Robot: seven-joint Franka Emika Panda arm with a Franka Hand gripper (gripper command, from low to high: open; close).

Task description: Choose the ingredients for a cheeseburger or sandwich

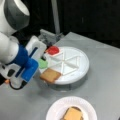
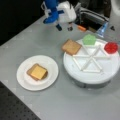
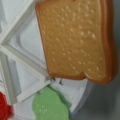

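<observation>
One toast [image 2: 71, 46] sits on the divided tray's [image 2: 110, 72] rim, and your gripper [image 2: 63, 27] is above the table just beside it!

You've got the gripper at about eleven o'clock from that toast in a front view; its fingers are open. Green leaf [image 2: 89, 39] and red disc [image 2: 111, 47] lie in neighbouring tray sections. At eight o'clock from the tray, the plate [image 2: 25, 80] carries the sandwich [image 2: 37, 72]: cheese [image 1: 72, 114] on top, toast beneath. Your wrist view shows toast [image 3: 75, 37], leaf [image 3: 51, 106], red disc [image 3: 3, 108].
</observation>
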